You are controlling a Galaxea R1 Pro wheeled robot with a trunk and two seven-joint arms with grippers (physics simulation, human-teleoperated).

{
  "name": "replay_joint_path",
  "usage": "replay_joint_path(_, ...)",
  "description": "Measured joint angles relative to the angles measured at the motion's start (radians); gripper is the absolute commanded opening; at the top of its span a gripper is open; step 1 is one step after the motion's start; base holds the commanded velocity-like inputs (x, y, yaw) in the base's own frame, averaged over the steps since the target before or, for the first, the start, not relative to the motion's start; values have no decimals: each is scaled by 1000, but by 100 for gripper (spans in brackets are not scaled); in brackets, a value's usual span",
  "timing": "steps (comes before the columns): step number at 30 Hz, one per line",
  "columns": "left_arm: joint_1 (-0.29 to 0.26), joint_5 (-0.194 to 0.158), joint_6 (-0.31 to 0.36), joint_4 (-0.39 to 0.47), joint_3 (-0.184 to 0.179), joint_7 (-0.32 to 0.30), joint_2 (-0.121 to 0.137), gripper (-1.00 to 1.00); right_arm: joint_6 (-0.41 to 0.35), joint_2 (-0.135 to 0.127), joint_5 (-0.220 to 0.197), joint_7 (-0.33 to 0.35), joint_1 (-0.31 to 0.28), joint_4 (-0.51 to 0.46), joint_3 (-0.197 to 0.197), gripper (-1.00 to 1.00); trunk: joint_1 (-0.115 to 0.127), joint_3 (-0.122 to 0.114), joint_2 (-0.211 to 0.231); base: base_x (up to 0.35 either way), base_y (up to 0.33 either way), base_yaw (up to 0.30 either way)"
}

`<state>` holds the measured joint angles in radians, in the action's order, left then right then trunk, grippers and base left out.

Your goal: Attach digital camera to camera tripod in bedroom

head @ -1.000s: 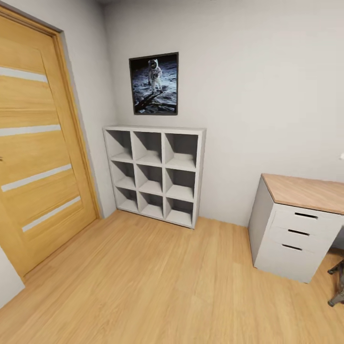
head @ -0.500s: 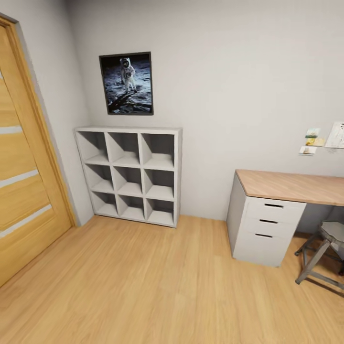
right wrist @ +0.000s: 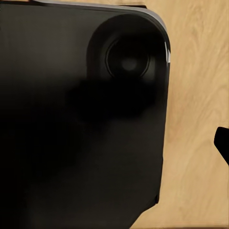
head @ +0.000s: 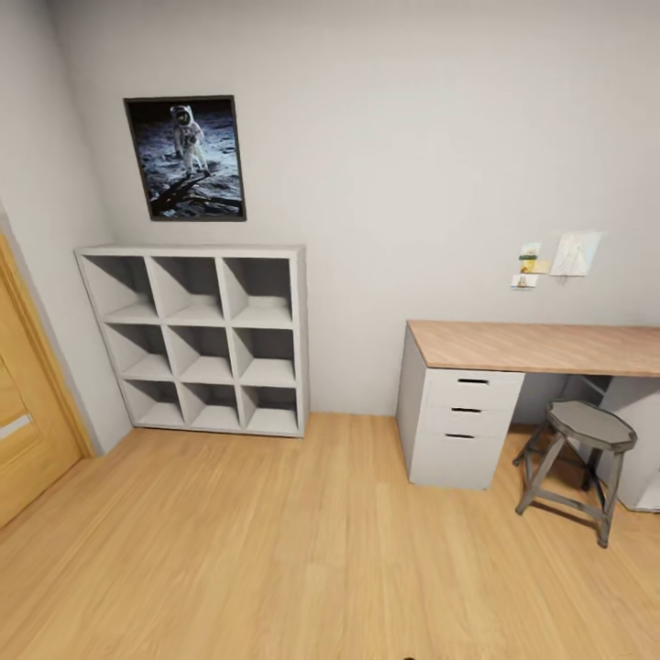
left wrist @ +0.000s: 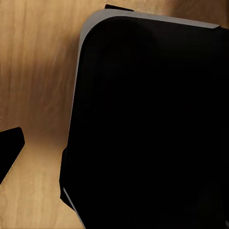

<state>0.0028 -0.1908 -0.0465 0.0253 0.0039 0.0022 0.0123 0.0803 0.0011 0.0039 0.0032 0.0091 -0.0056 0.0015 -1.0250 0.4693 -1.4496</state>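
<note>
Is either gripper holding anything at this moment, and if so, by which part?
Cannot be told. Both wrist views look down on the robot's black base over the wood floor; no held object is visible.

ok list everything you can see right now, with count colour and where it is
poster: 1, dark-framed astronaut print, on the wall above the shelf
shelf: 1, pale grey, nine cubbies, on the floor against the back wall
door: 1, light wood, at the head view's left edge
desk: 1, wood top on a white base, right of the shelf
drawers: 3, white with dark slots, under the desk's left end
stool: 1, grey, octagonal seat, in front of the desk
notes: several, pale, pinned on the wall above the desk
floor: light wood planks
robot body: black, rounded, over the floor in both wrist views
</note>
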Motion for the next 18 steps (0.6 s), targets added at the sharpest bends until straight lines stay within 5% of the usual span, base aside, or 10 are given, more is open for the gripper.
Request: replay_joint_path(18, 0, 0, 0, 0, 0, 0, 0, 100, 0, -2, -1, 0, 0, 0, 0, 100, 0, 0, 0, 0, 0, -298)
